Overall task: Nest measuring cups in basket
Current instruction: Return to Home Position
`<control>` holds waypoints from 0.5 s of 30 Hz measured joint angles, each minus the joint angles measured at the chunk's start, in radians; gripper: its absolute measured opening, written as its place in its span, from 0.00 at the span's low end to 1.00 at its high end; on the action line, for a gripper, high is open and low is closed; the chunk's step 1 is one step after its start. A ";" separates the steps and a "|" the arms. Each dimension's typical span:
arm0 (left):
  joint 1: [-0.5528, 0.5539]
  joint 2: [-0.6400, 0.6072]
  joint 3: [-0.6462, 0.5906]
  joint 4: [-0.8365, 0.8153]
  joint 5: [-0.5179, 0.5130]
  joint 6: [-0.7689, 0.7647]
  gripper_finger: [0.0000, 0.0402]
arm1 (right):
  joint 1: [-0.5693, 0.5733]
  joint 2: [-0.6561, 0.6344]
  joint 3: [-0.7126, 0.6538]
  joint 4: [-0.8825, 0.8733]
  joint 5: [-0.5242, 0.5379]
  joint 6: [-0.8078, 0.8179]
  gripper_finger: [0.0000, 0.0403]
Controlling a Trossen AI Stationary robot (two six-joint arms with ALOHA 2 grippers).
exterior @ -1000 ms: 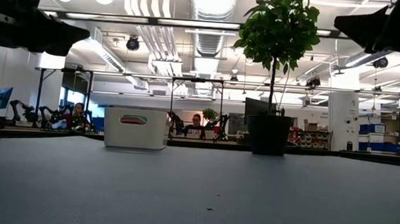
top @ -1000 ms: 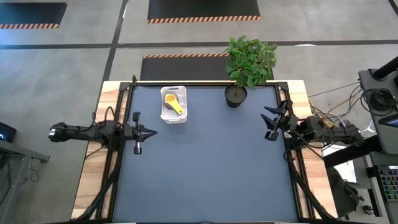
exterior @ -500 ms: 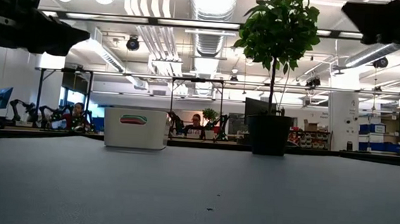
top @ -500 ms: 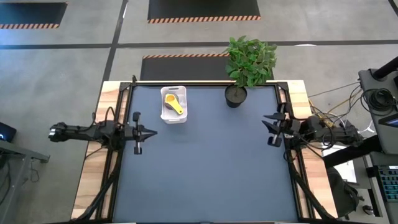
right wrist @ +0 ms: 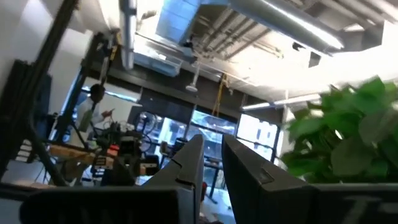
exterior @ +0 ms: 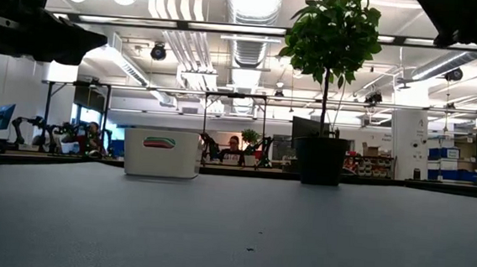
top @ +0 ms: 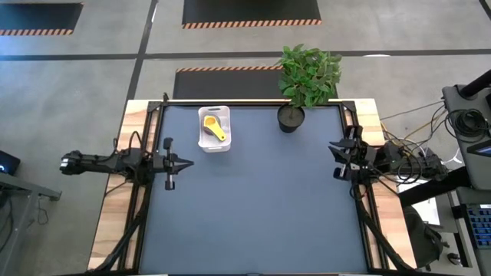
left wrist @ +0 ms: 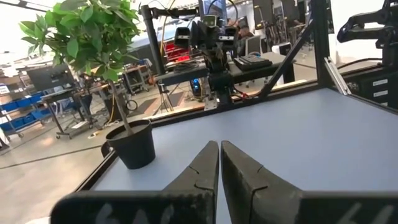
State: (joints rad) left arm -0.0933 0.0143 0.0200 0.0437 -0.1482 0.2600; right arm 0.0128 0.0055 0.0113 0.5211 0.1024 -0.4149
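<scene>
A dark table [top: 253, 215] seen from above. The white basket [top: 215, 147] sits near the far edge, left of centre. The measuring cups [top: 212, 126] lie nested inside it, with the yellow one on top. From table height, red and green bands show through the basket's wall. A potted plant [top: 291, 118] stands well to the right of the basket. The left gripper [top: 186, 162] hovers at the table's left edge, fingers pressed together and empty. The right gripper [top: 334, 158] hovers at the right edge, fingers a narrow gap apart, holding nothing.
</scene>
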 joint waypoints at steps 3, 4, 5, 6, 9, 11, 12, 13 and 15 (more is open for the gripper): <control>0.000 0.000 0.000 0.000 0.000 0.000 0.00 | 0.000 0.012 0.000 0.000 0.028 0.065 0.12; 0.000 0.000 0.000 0.000 0.000 0.000 0.00 | 0.000 0.017 0.000 -0.003 0.029 0.094 0.12; 0.000 0.000 0.000 0.000 0.000 0.000 0.00 | 0.000 0.023 0.000 -0.007 0.029 0.121 0.12; 0.000 0.000 0.000 0.000 0.000 0.000 0.00 | 0.000 0.028 0.000 -0.011 0.029 0.148 0.12; 0.000 0.001 0.001 0.000 0.000 0.000 0.00 | 0.000 0.043 0.000 -0.022 0.029 0.209 0.12; 0.000 0.001 0.001 0.001 0.000 0.000 0.00 | 0.000 0.050 0.000 -0.021 0.029 0.228 0.12; 0.000 0.002 0.001 0.001 0.000 0.000 0.00 | 0.000 0.054 0.000 -0.022 0.029 0.233 0.12; 0.000 0.002 0.001 0.000 0.000 0.000 0.00 | 0.000 0.057 0.000 -0.023 0.029 0.232 0.12; 0.000 0.002 0.001 0.000 0.000 0.000 0.00 | 0.000 0.063 0.000 -0.022 0.029 0.232 0.12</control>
State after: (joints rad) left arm -0.0933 0.0162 0.0213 0.0441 -0.1482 0.2600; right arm 0.0124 0.0682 0.0109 0.4988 0.1317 -0.1829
